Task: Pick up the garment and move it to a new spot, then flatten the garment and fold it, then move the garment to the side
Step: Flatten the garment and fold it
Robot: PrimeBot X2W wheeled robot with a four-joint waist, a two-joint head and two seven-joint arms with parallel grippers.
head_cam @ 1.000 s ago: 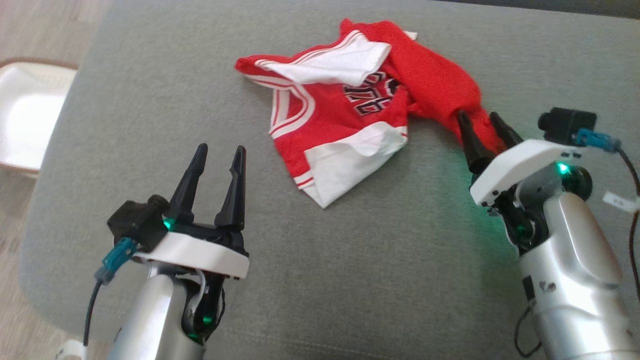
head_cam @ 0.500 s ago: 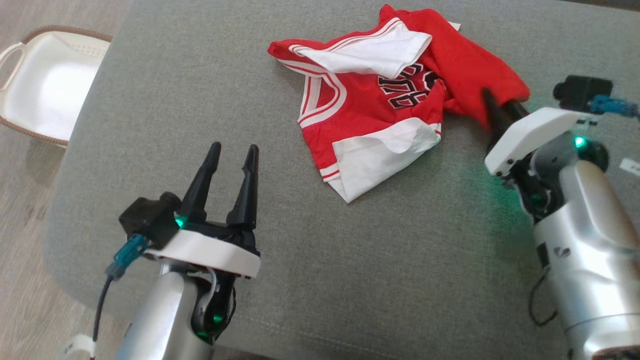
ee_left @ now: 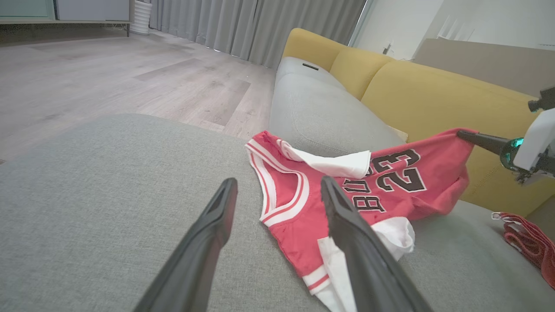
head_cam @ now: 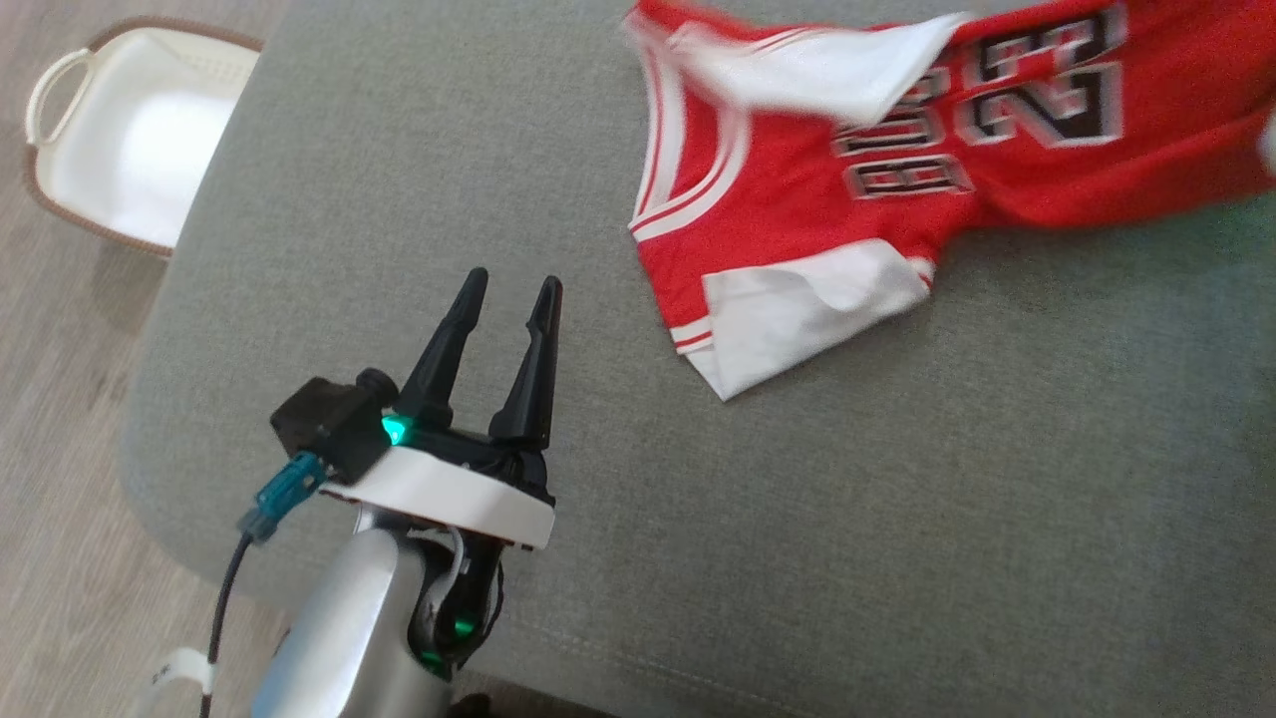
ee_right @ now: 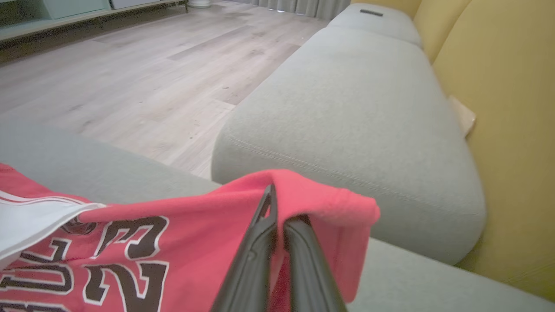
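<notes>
The right gripper (ee_right: 281, 211) was clamped tight, its two dark fingers pinched on a fold at the edge of the red garment (ee_right: 173, 225), with cloth draped over the tips. That corner hung lifted. The rest of the garment stretched down to the grey seat cushion (head_cam: 897, 519), where its white hem lay. The left gripper (head_cam: 513, 284) stood spread wide and empty above the cushion, near the hem but apart from it.

The pick-up seemed to be under way. A one-corner hold would likely let the garment swing and bunch, so a slow, high lift would suit it, clearing the hem before any sideways travel. The empty gripper could take a second corner.

The garment looked like a thin, slick sports knit — limp, quick to crease, with white banded trim and black outlined numerals. The cushion was a coarse woven cloth, plump with rounded edges, and probably grippy enough to drag a trailing hem. A yellow backrest (ee_left: 416, 99) rose behind.
</notes>
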